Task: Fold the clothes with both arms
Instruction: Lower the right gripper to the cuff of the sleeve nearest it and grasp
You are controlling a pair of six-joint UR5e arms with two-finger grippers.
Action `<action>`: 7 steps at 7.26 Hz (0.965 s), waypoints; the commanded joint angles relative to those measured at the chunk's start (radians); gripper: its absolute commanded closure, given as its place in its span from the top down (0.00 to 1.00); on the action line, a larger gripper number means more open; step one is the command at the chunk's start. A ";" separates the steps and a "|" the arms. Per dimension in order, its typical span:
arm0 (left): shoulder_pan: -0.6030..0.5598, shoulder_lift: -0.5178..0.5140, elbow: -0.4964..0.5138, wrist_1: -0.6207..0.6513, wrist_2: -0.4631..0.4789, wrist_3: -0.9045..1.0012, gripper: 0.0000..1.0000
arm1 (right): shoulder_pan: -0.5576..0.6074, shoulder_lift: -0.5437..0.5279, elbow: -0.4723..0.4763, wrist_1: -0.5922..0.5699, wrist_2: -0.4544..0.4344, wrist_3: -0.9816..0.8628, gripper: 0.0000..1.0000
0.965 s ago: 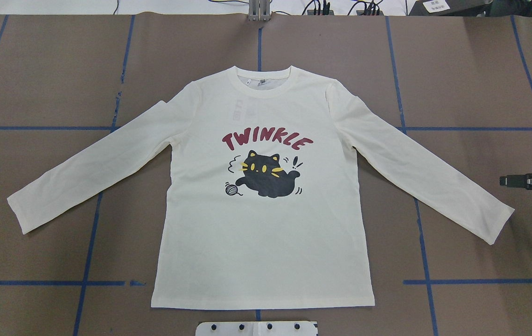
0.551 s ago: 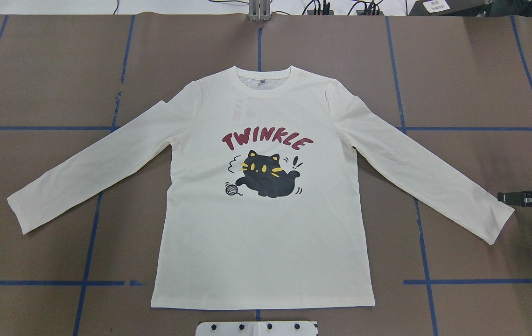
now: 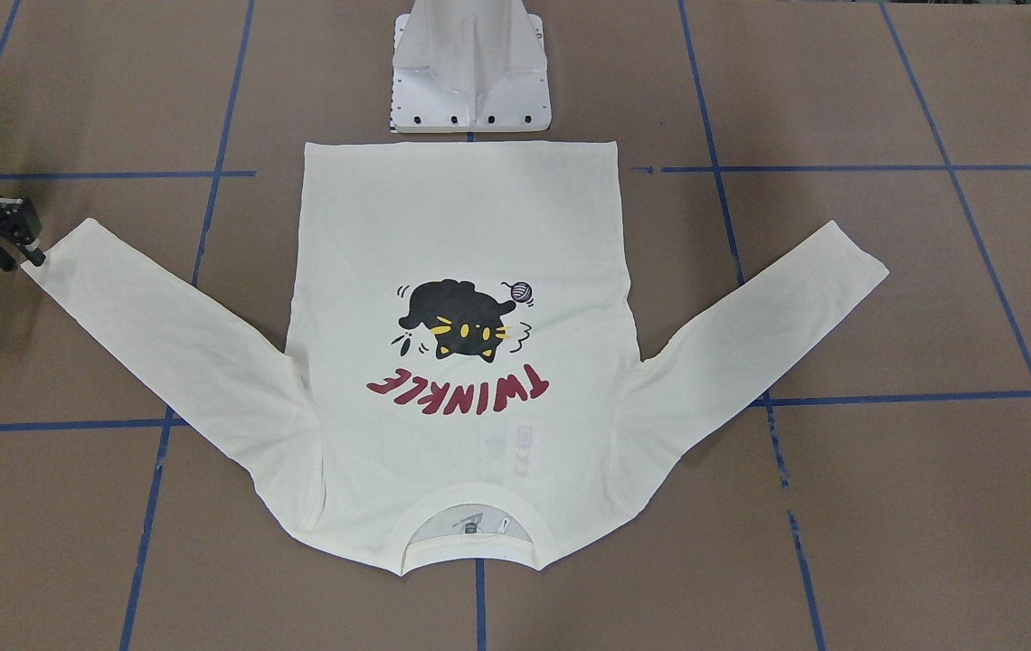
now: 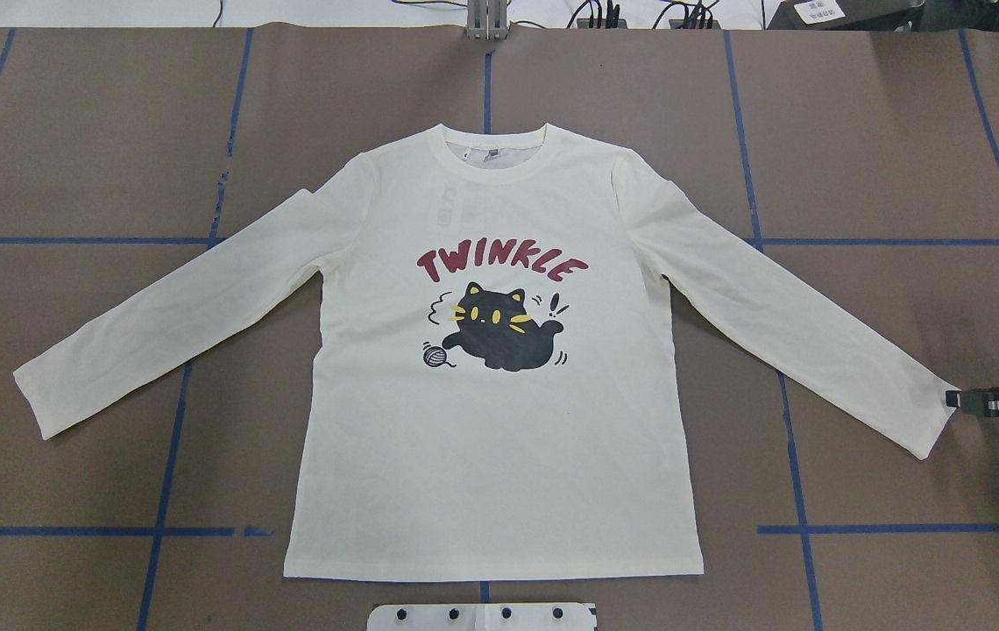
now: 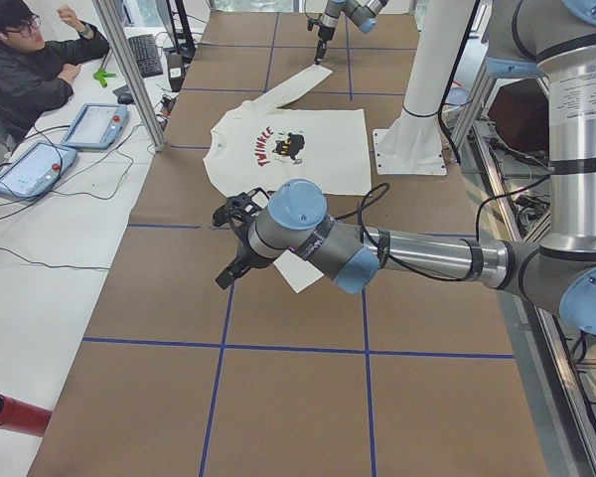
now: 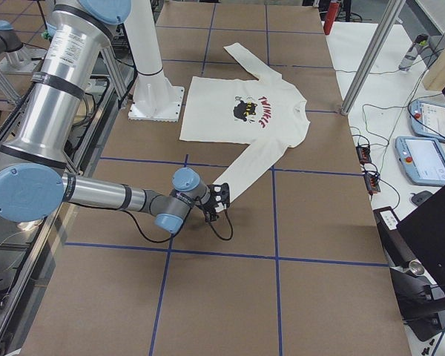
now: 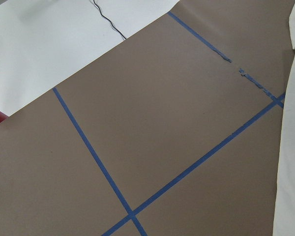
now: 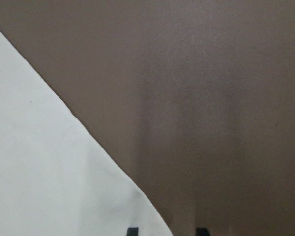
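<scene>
The right gripper (image 4: 955, 400) sits low at the tip of the shirt's left cuff (image 4: 933, 425). Its jaws stand a little apart, and in the wrist view one of the fingertips (image 8: 132, 231) lies over the cream cloth while the other lies over bare table, so the cuff's edge runs between them. Nothing is pinched. The right arm (image 6: 111, 194) reaches out low along the table from the robot's side. The shirt (image 4: 499, 473) lies flat and face up in the middle of the brown table (image 4: 70, 131), with the collar away from the robot and the hem just beside the white base (image 3: 470, 81). Both sleeves are spread outward and angled towards the robot, and the black cat and red "TWINKLE" print are in plain sight. Blue tape lines (image 4: 903, 529) cross the table under and around it. The left gripper (image 5: 223, 250) hangs above the table near the right cuff (image 4: 31, 403), and I cannot tell how its jaws stand. A seated person (image 5: 40, 60) is at the side desk.
</scene>
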 commanded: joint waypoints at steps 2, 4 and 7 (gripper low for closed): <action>0.000 0.000 0.000 0.000 0.000 0.000 0.99 | -0.007 -0.001 0.003 0.002 0.001 -0.009 0.02; 0.000 0.000 0.000 0.000 0.000 0.000 0.99 | -0.007 0.002 0.009 0.002 0.001 -0.010 0.00; 0.000 0.000 0.000 0.000 0.000 0.000 0.99 | -0.003 0.004 0.062 -0.029 0.000 -0.013 0.00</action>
